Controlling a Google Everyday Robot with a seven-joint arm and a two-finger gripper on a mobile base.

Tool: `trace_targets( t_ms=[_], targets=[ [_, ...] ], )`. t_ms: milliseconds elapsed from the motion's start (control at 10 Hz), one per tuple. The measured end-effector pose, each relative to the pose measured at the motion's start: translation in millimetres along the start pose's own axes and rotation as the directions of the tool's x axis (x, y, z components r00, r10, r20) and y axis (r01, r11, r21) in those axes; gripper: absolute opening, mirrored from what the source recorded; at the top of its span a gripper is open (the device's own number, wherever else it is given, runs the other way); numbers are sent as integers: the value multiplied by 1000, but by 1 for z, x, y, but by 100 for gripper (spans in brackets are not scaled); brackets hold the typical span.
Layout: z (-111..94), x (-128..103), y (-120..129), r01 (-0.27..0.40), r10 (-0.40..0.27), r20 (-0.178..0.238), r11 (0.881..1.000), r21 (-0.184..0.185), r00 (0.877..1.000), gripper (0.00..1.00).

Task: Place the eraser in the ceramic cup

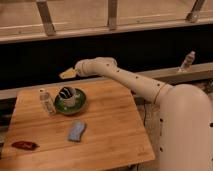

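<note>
white cup (68, 99), green saucer (80, 106), tan tool (68, 74)

Place: looks like an office break room
Clues: wooden table (107, 125), long counter ledge (200, 72), gripper (68, 74) over the ceramic cup (67, 96)

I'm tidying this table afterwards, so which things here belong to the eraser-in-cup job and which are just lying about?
Job:
- eraser, in the cup
- cup on its saucer
- tool, above the cup

Lying about:
- clear bottle, left of the saucer
- blue piece
- red object, near the front left corner
- bottle on the far ledge
</note>
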Motion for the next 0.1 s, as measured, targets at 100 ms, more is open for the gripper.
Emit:
trace_targets(
  t_ms=[100],
  targets=[
    [0, 0, 0, 0, 0, 0, 1000, 0, 1000, 80]
  ],
)
